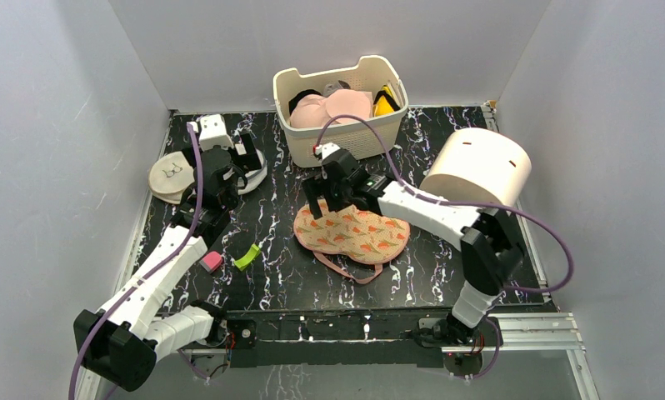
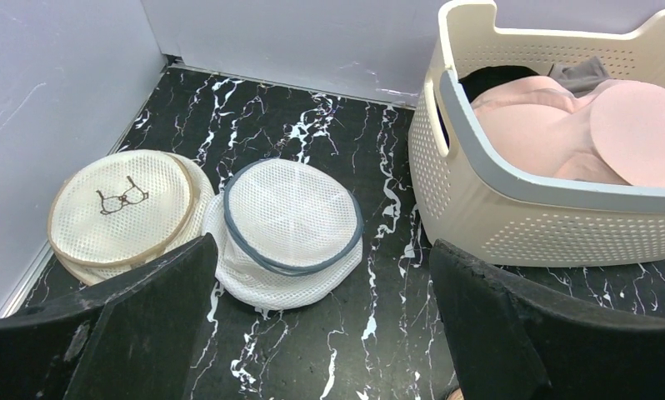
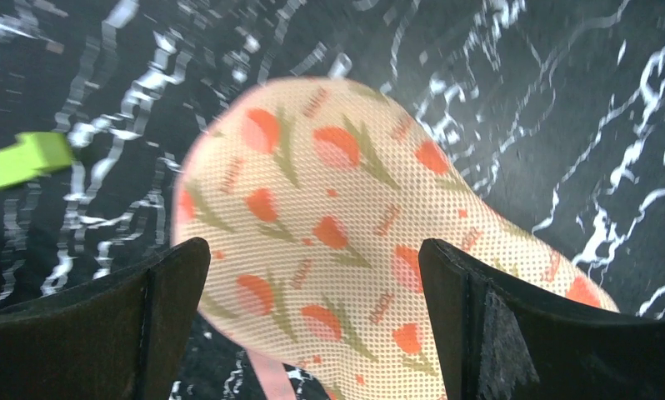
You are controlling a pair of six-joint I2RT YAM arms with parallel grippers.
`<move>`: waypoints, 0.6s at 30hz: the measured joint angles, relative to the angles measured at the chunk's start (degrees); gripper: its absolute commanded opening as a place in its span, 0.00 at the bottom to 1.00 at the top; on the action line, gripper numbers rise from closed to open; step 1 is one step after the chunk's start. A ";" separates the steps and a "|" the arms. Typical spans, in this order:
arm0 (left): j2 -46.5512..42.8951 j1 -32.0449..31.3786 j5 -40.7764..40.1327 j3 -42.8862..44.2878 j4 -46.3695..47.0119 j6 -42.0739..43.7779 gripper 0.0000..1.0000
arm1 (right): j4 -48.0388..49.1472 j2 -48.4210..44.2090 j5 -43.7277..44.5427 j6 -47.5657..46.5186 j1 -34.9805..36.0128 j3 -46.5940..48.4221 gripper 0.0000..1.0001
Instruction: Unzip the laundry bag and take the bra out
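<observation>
1. Where the two arms are bolted at the near edge, the black marbled table (image 1: 271, 279) begins. A small pink block (image 1: 212, 262) and a green clip (image 1: 247, 257) lie just beside each other on its near left part.
2. Right of the clip, near the table's middle, the laundry bag (image 1: 354, 233) lies flat with its long side running left to right. Its thin pink loop (image 1: 354, 271) trails toward the near edge. Whatever is inside the bag is hidden.
3. The right gripper (image 1: 325, 207) hangs over the bag's left lobe with its fingers spread wide and nothing between them. In the right wrist view the two black fingers (image 3: 146, 300) flank the tulip-printed cloth of the bag (image 3: 329, 242), and the clip (image 3: 25, 160) shows off to the left. Whether the fingertips touch the cloth cannot be told.
4. Farther back on the left, the left gripper (image 1: 233, 158) is also spread wide and holds nothing.
5. Ahead of it lie two round white mesh discs. The tan-rimmed disc (image 2: 121, 204) is close to the left wall, and the grey-rimmed disc (image 2: 292, 217) lies just beside it on the right, their edges meeting.
6. On the far right stands a cream cylinder (image 1: 477, 167), tilted, well apart from the bag.
7. Against the back wall stands the cream basket (image 1: 346, 137). It holds pale pink cups (image 1: 329, 108), and a yellow item (image 1: 385, 100) shows at its right end.
</observation>
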 measured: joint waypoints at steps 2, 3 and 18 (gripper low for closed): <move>0.02 0.00 -0.42 0.00 0.04 0.09 0.98 | -2.45 2.64 1.79 1.03 -0.02 0.28 0.98; 0.09 0.00 -0.50 0.00 0.04 0.11 0.98 | -3.48 3.43 2.99 1.40 0.00 0.22 0.98; 1.75 0.00 -0.37 0.02 -0.22 0.11 0.98 | -2.36 13.79 6.05 4.81 0.68 1.51 0.98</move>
